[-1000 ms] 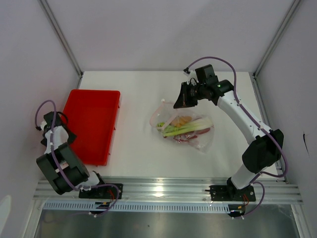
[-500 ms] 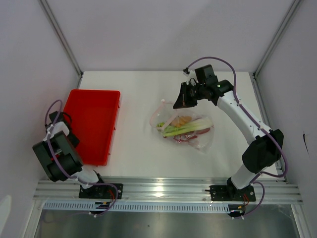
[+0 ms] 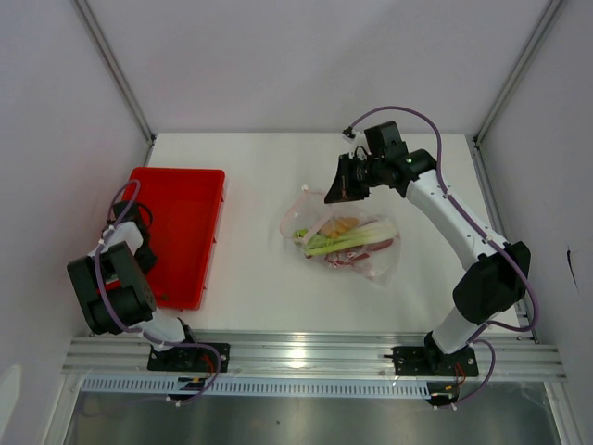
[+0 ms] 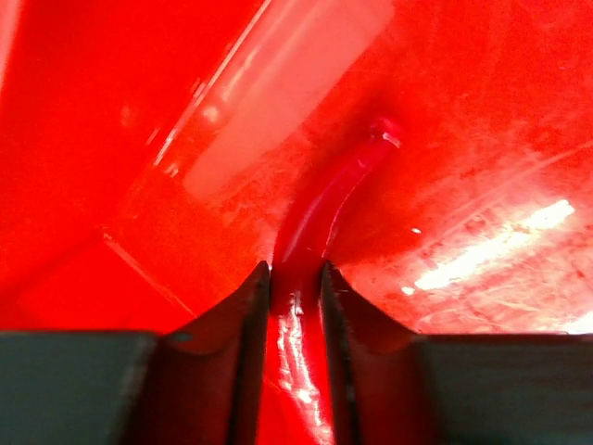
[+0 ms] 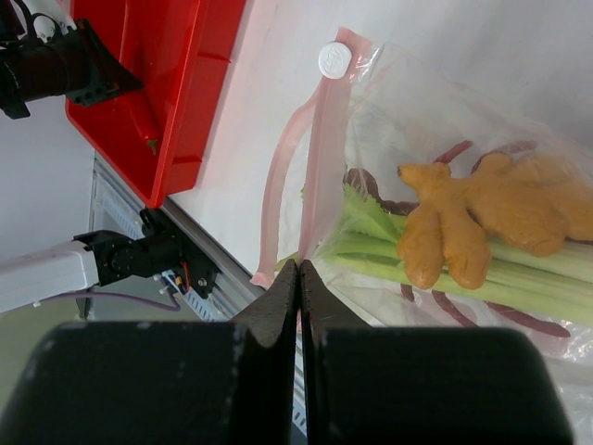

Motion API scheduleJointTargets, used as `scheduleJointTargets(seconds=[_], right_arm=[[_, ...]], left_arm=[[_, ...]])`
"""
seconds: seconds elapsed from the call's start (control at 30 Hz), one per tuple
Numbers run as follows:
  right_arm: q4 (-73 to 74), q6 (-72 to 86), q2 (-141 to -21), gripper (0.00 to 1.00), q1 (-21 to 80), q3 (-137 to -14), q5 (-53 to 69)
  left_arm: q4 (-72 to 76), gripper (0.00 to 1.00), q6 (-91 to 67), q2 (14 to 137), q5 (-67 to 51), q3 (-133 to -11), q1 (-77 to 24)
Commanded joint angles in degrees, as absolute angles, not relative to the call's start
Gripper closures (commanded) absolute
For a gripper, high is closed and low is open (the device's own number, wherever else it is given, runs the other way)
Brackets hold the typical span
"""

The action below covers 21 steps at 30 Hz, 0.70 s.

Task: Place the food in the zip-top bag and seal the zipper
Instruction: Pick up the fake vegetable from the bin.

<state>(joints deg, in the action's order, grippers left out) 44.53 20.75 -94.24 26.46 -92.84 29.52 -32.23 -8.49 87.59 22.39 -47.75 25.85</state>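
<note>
The clear zip-top bag (image 3: 347,236) lies mid-table with food inside: a yellow-orange piece (image 5: 463,218), light green stalks (image 5: 417,264) and dark red strands. Its pink zipper (image 5: 324,167) has a white slider tab (image 5: 335,57) at the far end. My right gripper (image 5: 298,266) is shut on nothing above the bag and shows at the bag's upper left corner in the top view (image 3: 335,190). My left gripper (image 4: 296,273) is down inside the red tray, its fingers pressed on both sides of a glossy red chili (image 4: 320,218). In the top view the left gripper (image 3: 145,258) sits over the tray's near left part.
The red tray (image 3: 176,213) stands at the table's left, its floor (image 4: 482,111) filling the left wrist view. The metal rail (image 3: 306,352) with both arm bases runs along the near edge. Walls close in the table at the back and sides.
My left arm has moved a little further into the tray. Its jaws have closed in on the red chili. The right arm and the bag have not moved.
</note>
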Motion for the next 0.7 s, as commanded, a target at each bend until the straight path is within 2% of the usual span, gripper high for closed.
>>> scheduleJointTargets(seconds=[0.0, 0.2, 0.27, 0.47, 0.67], right_arm=[[44.3, 19.95, -92.55, 1.0, 26.54, -95.01, 29.36], [44.12, 20.04, -92.73, 1.0, 26.46, -95.45, 29.53], [44.21, 19.95, -92.64, 1.0, 26.54, -95.62, 29.36], [44.21, 20.04, -92.29, 1.0, 26.54, -95.54, 29.27], [44.03, 20.13, -92.2, 1.0, 27.68, -95.1, 28.39]], left_arm=[[-31.38, 0.74, -6.77, 86.22, 19.08, -48.69, 25.84], [-31.03, 0.88, -5.63, 86.13, 19.16, -47.47, 25.84], [-30.76, 0.99, -5.36, 86.13, 19.07, -47.2, 25.84], [-33.04, 1.0, -8.69, 83.76, 15.48, -51.32, 25.84], [-39.11, 1.0, -15.36, 81.83, 10.73, -64.06, 24.61]])
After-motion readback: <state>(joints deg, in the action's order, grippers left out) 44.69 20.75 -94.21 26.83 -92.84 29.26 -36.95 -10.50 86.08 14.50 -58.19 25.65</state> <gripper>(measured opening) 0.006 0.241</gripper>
